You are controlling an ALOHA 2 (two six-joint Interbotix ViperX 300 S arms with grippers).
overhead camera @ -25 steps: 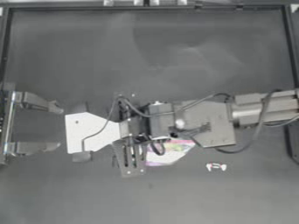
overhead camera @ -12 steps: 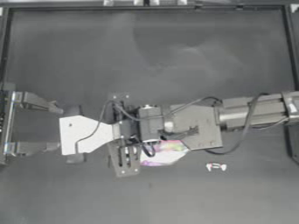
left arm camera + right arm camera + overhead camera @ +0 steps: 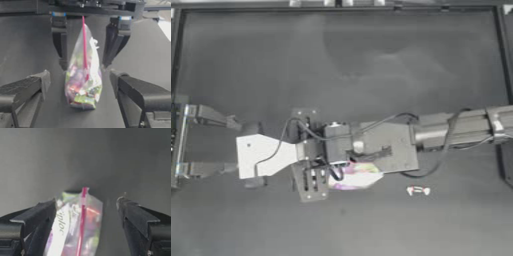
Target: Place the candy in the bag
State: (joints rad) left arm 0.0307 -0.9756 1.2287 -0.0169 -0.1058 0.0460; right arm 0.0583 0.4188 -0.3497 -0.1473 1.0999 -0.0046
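The right gripper (image 3: 87,203) had slid further left, and the bag (image 3: 83,82) went with it. Its fingers stood apart around the bag, and so did the left gripper's (image 3: 80,82). The candy (image 3: 417,190) lay alone on the table (image 3: 338,60), not bagged yet. From above, the arms hid most of the bag, and I could not tell if its top was open.
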